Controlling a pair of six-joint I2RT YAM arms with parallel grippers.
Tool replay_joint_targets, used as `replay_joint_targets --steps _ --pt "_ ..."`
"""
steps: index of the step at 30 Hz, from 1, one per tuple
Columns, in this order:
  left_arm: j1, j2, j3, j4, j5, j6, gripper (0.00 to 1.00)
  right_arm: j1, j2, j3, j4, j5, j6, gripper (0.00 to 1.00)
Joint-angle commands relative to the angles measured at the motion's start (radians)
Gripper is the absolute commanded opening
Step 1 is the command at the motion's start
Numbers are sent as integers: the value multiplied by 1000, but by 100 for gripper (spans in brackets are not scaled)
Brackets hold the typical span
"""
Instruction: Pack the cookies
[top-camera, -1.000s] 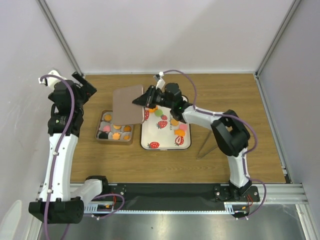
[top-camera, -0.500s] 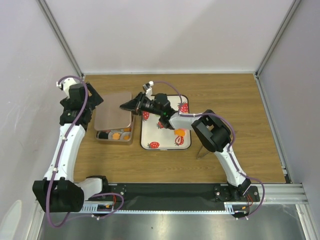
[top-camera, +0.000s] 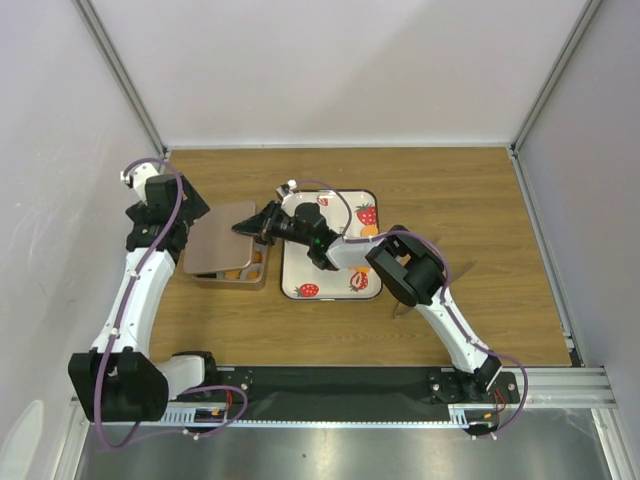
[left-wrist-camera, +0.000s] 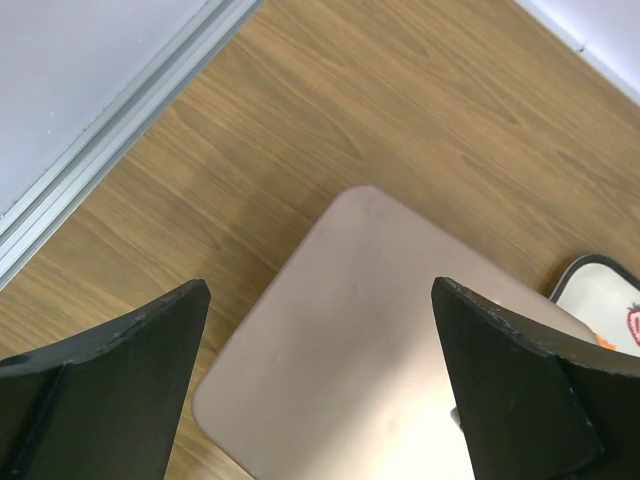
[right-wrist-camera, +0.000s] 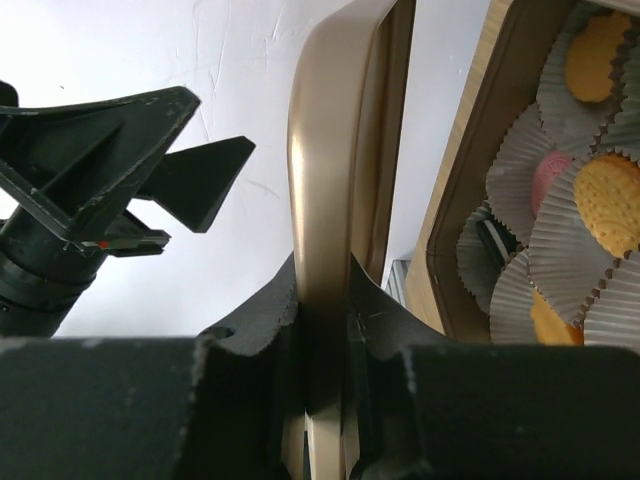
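A tan box (top-camera: 228, 279) left of centre holds cookies (right-wrist-camera: 608, 201) in pleated paper cups: orange ones and a pink one (right-wrist-camera: 553, 175) show. My right gripper (top-camera: 262, 222) is shut on the right edge of the flat tan lid (top-camera: 218, 241). The lid sits tilted over the box and hides most of it. In the right wrist view the lid (right-wrist-camera: 324, 150) runs up edge-on from between the fingers, with the box open at the right. My left gripper (top-camera: 178, 215) hangs open above the lid's left part. The lid (left-wrist-camera: 400, 350) fills the space between its black fingers (left-wrist-camera: 110, 385).
A white tray (top-camera: 292, 272) with red strawberry prints lies right of the box, and my right arm reaches across it. The left wall and its metal rail (left-wrist-camera: 110, 130) run close behind the left gripper. Bare wooden table (top-camera: 470, 200) lies to the right.
My right gripper has carried the lid left and down from over the tray's edge to over the box. The left gripper has come down and in toward the lid, still open.
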Motion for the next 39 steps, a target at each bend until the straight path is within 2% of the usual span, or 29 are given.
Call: replay_joint_targets --steps 1,24,39 --pt "12 14 -18 56 -6 22 100 7 11 45 64 52 10 0" --pt "23 68 -38 82 28 24 100 -5 73 68 27 77 33 0" --pt "28 79 -41 82 44 22 100 -11 80 53 34 31 68 0"
